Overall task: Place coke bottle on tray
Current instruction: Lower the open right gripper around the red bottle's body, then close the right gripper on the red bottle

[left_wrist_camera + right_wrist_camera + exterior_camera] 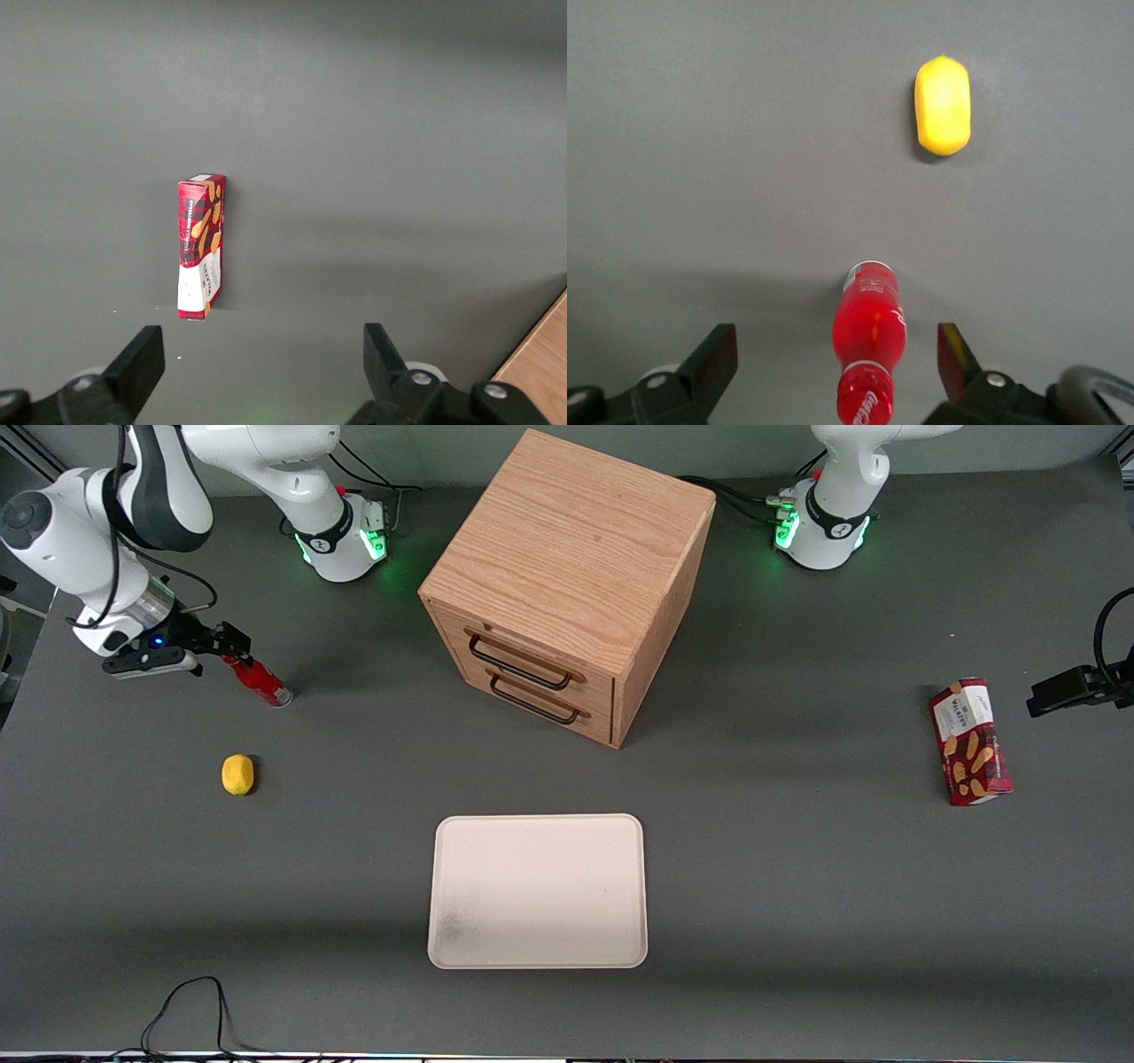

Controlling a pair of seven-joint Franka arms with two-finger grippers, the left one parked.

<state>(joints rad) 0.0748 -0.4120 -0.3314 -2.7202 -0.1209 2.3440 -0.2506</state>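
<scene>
We found the right arm's black two-finger gripper (232, 640) at the working arm's end of the table, poised over the cap end of the small glossy red coke bottle (259, 679). In the right wrist view its fingers (716, 356) stood wide apart with the bottle (869, 341) between them, a clear gap on each side, so it had hold of nothing. We could not tell whether the bottle stood upright or leaned; in the front view it appeared slanted, its silvery base on the dark grey table (797, 886) and its red cap up by the gripper.

Nearer the front camera than the bottle lay a small yellow lemon (237, 774), well apart from it; we also saw the lemon (943, 105) in the right wrist view.

The flat pale pinkish-cream tray (461, 948) with rounded corners lay at the middle of the table, closer to the front camera than the lemon, and nothing rested on it. Farther from the camera than the tray stood a light oak wooden cabinet (576, 540) with two drawers and dark wire handles, turned at an angle.

Toward the parked arm's end of the table lay a red snack box (970, 741) printed with biscuit sticks.
</scene>
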